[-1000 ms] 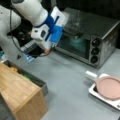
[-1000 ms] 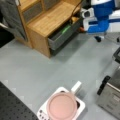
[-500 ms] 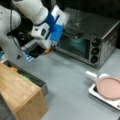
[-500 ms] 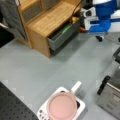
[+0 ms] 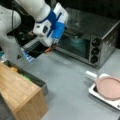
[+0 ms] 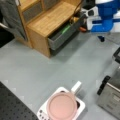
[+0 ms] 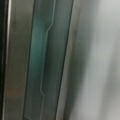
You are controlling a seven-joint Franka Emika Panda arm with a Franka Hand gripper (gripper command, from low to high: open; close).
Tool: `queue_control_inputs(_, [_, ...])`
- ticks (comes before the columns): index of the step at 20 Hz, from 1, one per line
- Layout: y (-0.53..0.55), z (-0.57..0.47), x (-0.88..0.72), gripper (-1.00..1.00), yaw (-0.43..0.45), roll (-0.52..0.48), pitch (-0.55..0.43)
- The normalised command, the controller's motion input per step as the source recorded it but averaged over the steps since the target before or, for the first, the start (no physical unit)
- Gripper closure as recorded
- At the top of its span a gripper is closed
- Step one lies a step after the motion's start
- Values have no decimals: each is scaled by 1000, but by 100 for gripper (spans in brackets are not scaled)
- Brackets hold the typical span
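My white and blue gripper (image 5: 50, 47) hangs well above the grey table at the left end of the silver toaster oven (image 5: 90, 42), close to its glass door. Something small and orange (image 5: 48, 50) shows on the table, well below the fingertips; I cannot tell what it is. In a front view the gripper (image 6: 86, 26) sits between the oven side and the wooden cabinet's open drawer (image 6: 63, 33). The wrist view holds only the oven's greenish glass door (image 7: 42, 62) and the grey tabletop (image 7: 97, 65), with no fingers showing.
A wooden cabinet (image 5: 17, 92) stands at a front view's bottom left, its grey drawer (image 5: 35, 80) pulled out with green and orange items inside. A pink plate (image 5: 110, 87) lies on a white tray (image 5: 96, 93) at the right. The same plate (image 6: 62, 107) appears near the oven (image 6: 110, 95).
The arm has shifted a little to the right, closer to the oven door. The drawer, plate and oven have not moved.
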Motion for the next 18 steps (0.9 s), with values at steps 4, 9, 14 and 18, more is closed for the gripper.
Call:
queue_control_inputs(4, [98, 303, 198, -100, 83, -197, 203])
queue_control_inputs(9, [72, 364, 179, -100, 119, -245, 229])
queue_control_inputs(14, [121, 311, 158, -100, 114, -245, 239])
queue_control_inputs(18, [243, 302, 150, -100, 86, -168, 246])
